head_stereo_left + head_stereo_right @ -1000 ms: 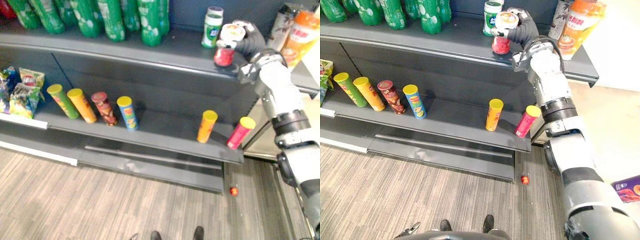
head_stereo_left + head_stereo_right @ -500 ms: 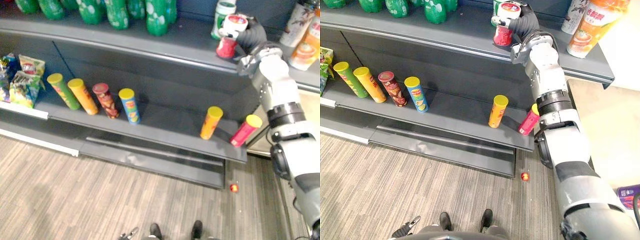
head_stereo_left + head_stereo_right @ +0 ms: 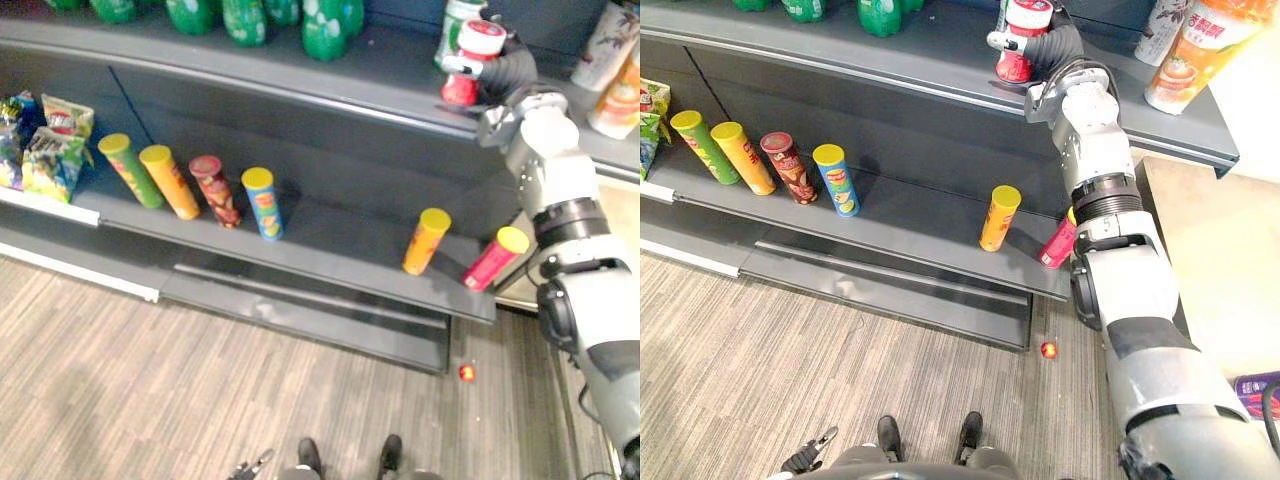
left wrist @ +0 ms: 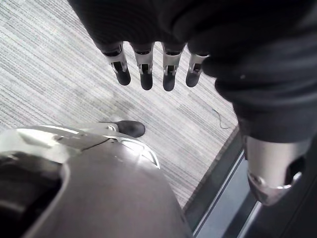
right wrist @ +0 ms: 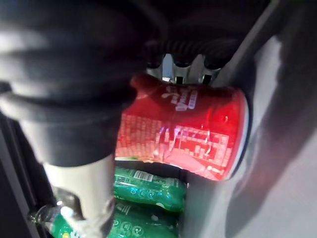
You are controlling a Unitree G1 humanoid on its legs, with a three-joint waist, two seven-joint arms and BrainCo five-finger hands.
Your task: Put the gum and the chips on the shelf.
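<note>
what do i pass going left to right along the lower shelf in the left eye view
snack bags → green can → orange can → dark red can → blue can → second orange can → pink can

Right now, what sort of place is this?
Probably a shop aisle or a mock-up: dark tiered shelving, a row of chip tubes on the lower shelf, green bottles on the top one.

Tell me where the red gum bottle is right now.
The red gum bottle is gripped in the right robot hand at the front edge of the top shelf, toward its right end, just in front of the green gum bottle.
</note>
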